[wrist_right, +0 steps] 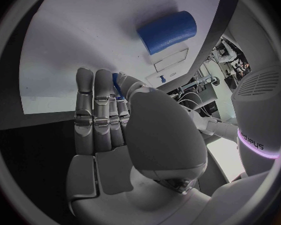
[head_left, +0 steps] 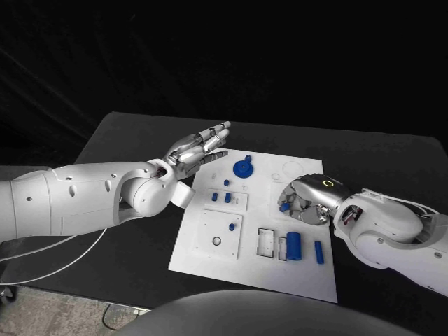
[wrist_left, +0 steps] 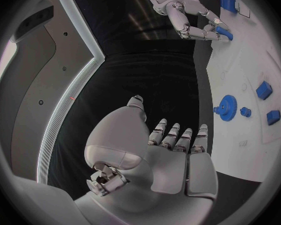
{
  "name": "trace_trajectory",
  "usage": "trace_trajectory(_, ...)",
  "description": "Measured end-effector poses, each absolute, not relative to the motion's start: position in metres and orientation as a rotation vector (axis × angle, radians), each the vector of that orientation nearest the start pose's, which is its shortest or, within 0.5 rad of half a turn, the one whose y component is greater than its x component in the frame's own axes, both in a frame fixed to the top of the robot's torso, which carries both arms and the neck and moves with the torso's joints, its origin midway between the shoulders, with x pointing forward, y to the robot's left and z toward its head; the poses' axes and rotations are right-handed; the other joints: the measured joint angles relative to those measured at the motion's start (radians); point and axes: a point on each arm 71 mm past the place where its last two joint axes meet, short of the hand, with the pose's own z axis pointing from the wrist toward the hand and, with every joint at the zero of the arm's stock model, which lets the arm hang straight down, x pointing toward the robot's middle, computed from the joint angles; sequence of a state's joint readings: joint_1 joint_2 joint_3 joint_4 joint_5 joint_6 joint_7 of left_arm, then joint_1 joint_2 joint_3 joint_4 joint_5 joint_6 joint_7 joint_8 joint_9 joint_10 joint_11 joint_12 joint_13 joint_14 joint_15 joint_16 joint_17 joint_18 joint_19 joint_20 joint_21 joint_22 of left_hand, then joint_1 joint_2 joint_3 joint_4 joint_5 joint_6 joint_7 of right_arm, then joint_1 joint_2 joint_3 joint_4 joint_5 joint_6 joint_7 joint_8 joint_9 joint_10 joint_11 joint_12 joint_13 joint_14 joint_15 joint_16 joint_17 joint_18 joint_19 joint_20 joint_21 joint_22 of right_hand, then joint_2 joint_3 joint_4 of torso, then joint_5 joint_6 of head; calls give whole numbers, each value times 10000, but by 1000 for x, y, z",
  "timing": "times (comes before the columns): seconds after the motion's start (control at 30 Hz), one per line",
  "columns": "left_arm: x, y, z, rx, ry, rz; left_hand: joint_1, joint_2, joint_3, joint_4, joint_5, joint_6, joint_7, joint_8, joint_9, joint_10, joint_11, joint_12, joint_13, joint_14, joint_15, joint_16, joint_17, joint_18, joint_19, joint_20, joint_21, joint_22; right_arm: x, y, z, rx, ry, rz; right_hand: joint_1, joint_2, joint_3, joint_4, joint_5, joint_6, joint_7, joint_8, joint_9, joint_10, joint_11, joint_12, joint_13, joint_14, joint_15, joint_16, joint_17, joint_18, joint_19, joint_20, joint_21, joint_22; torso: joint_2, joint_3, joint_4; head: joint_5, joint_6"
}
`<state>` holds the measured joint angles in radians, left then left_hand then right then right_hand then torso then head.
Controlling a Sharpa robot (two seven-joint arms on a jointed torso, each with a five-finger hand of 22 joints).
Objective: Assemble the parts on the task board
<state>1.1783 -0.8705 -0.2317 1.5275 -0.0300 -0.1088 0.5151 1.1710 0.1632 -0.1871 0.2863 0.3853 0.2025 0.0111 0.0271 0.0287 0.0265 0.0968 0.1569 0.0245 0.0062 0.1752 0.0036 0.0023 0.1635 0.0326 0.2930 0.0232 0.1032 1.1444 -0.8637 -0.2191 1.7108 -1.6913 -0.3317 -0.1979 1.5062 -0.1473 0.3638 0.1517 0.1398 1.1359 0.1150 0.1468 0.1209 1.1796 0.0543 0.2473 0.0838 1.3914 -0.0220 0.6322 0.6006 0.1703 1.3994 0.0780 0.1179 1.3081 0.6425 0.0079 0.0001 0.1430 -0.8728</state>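
At the left, the left hand (head_left: 196,151) hovers just past the far-left corner of the task board (head_left: 206,245), fingers spread wide and holding nothing. Just right of it, on the board's far part, lies the blue gear (head_left: 243,168), with small blue blocks (head_left: 221,197) nearer in. Toward the near right of the board lie a thick blue cylinder (head_left: 295,246) and, beside it, a slim blue peg (head_left: 319,252). Right of centre, the right hand (head_left: 305,201) is held well above the board, its fingers curled close around a small blue part (head_left: 285,207); the left wrist view shows that blue piece (wrist_left: 222,32) pinched at the fingertips in the air. The step in hand looks like seating this piece. To do it well, I judge the hand should keep the part upright, align it squarely over its hole, and press down gently without twisting, while the left hand stays clear.
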Motion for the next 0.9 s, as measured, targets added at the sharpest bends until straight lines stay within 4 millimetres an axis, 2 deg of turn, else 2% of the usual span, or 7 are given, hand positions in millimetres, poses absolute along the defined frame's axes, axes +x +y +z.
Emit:
trace_trajectory(0.23, 449, 214, -246, -10591, 16123, -16661, 38, 39, 0, 0, 40, 31, 31, 33, 8, 0, 0, 0, 0, 0, 0, 0, 0, 0, 0, 0, 0, 0, 400, -160, -248, -4133, 17287, 6685, 81, 74, 78, -82, 216, 322, -136, 86, 77, 359, -109, -115, -15, 90, -89, 39, 0, -1, 67, -67, 351, -1, 0, 0, 0, 32, 0)
trace_trajectory(0.27, 449, 214, -246, -10594, 16128, -16658, 39, 38, 0, 0, 40, 31, 31, 33, 9, 0, 0, 0, 0, 0, 0, 0, 0, 0, 0, 0, 0, 0, 399, -160, -248, -4098, 17216, 6733, 157, 101, 61, -101, 232, 366, -181, 86, 77, 444, -189, -113, -8, 89, -89, 39, 0, 0, 94, -94, 391, -1, 0, 0, 0, 38, 0)
trace_trajectory(0.4, 449, 214, -247, -10606, 16152, -16644, 92, 92, 0, 0, 77, 31, 31, 33, 8, 0, 0, 0, 0, 0, 0, 0, 0, 0, 0, 0, 0, 0, 397, -158, -242, -3986, 16890, 7001, 153, 106, 22, -141, 270, 428, -242, 86, 77, 509, -158, -192, -44, 126, -125, 39, -5, 0, 102, -102, 513, -2, 0, 0, 1, 60, 0)
trace_trajectory(0.67, 448, 214, -247, -10631, 16206, -16613, 92, 91, 0, 0, 76, 67, 66, 33, 8, 0, 0, 0, 0, 0, 0, 0, 0, 0, 0, 0, 0, 0, 391, -157, -224, -3854, 16512, 7358, 71, 186, 14, -148, 288, 429, -244, 86, 77, 564, -208, -241, -48, 125, -125, 39, -11, 0, 136, -137, 535, -3, 0, 0, 0, 112, 0)
trace_trajectory(0.9, 448, 213, -247, -10648, 16252, -16595, 118, 118, 0, 0, 117, 66, 65, 33, 7, 0, 0, 0, 0, 37, 37, 0, 0, 0, 0, 0, 0, 1, 372, -135, -209, -3724, 16673, 8422, -72, 149, -45, -132, 250, 428, -242, 86, 77, 614, -194, -358, -64, 125, -125, 39, -25, -1, 136, -137, 445, -4, 1, 1, -2, 139, 0)
